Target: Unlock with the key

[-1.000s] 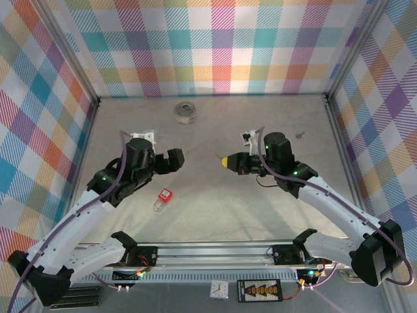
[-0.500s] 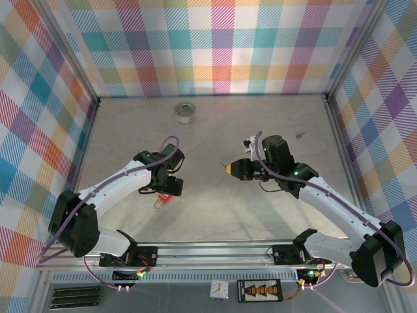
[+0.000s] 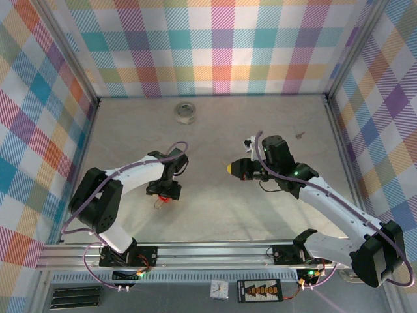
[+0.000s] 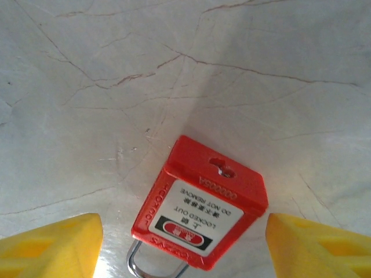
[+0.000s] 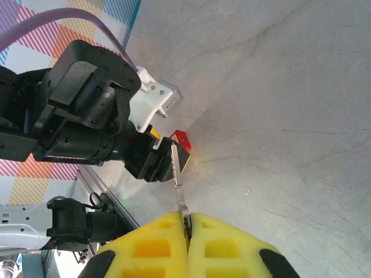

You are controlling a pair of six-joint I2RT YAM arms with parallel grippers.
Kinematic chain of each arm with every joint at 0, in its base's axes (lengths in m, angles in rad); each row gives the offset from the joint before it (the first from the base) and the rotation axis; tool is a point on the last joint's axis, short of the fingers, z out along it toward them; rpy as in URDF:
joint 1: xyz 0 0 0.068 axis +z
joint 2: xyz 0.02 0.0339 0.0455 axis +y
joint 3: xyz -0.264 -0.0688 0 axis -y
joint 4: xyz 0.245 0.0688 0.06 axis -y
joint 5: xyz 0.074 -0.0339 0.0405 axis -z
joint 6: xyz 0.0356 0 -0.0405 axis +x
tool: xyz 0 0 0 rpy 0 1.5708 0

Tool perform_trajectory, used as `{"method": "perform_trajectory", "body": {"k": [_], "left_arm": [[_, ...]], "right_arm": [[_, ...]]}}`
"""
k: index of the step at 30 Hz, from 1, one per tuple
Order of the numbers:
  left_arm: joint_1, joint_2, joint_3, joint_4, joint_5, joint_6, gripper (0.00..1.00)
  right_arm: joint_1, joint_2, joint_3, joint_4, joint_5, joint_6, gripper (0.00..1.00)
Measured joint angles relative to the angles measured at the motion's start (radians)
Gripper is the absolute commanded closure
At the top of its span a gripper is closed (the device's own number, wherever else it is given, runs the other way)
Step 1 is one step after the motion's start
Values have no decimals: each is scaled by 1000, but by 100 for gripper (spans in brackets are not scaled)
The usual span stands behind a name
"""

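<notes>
Between the left fingers [image 4: 52,246], which stand released and wide apart, lies the red padlock [image 4: 200,211], flat on the desk [image 4: 116,87]. A bare gap shows on each side of it, so neither finger touches it. Its white label faces up, its keyhole end points toward the wrist camera, and its metal shackle [image 4: 133,260] points away from the camera. From above, the left arm's head hangs right over the padlock, left of the desk's middle, with a bit of red showing beneath it.

The right fingers [image 5: 156,246] are clenched on the key [image 5: 177,174]. Its metal blade sticks straight out from between them, aimed at the left arm and the padlock. They sit right of the middle, well apart from the padlock. A tape roll [image 3: 186,112] sits near the back wall.
</notes>
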Motion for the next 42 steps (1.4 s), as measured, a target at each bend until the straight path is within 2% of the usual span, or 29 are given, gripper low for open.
{"method": "perform_trajectory", "body": {"k": [9,17,23,34,42], "left_arm": [[62,15,-3,38,-3,-12,39],[73,-16,-46,65,29,-29,40],[73,-40,-56,66,40,-47,48],[75,-13,-59,93,61,-50,49],[76,-10,-58,95,76,-50,62]], "right_arm": [[0,0,0,0,2,0,100],[0,-1,-8,0,15,0,100],[0,-1,-9,0,18,0,100],[0,-3,-10,0,19,0,100],[0,-8,-10,-2,26,0,100]]}}
